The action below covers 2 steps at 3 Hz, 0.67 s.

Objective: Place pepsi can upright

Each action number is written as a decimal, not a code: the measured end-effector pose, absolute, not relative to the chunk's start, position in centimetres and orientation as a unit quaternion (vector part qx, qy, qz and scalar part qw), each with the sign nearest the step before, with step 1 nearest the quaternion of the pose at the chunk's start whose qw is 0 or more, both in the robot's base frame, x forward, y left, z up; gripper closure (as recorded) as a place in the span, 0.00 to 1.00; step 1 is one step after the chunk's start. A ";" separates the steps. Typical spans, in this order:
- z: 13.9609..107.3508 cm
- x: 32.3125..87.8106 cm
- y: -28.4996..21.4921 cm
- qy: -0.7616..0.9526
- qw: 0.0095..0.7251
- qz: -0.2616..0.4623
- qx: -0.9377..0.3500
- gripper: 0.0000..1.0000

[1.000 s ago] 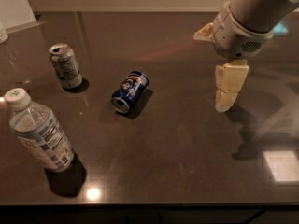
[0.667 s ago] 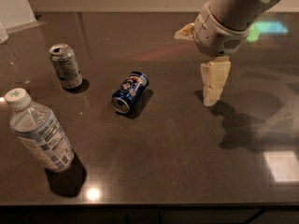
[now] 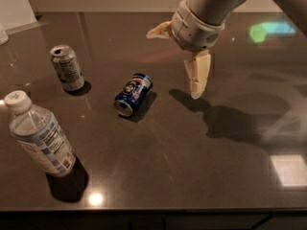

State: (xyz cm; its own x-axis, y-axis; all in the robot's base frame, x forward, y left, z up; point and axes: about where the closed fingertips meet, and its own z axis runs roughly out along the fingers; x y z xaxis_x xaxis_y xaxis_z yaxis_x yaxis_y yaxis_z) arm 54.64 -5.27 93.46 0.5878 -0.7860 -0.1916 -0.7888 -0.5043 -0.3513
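While the pepsi can (image 3: 133,94) lies sideways on the table (image 3: 192,171), round logo showing, the pincer (image 3: 172,65) hangs spread beside it, holding nothing.

The dark blue pepsi can (image 3: 133,94) lies on its side on the counter (image 3: 192,157), round logo facing up and one silver end toward the near left, while the tool (image 3: 171,65) hangs spread-fingered to its right, not touching it.
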 end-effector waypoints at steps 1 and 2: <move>93.3 54.8 -2.8 0.389 0.214 0.017 -0.896 0.00; 92.6 54.1 -0.3 0.317 0.207 0.024 -0.925 0.00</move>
State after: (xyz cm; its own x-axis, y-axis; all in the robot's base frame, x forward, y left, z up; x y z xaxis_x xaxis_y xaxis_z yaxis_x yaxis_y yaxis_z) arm 54.13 -0.29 92.62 0.7976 -0.5770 -0.1757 -0.5969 -0.7133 -0.3672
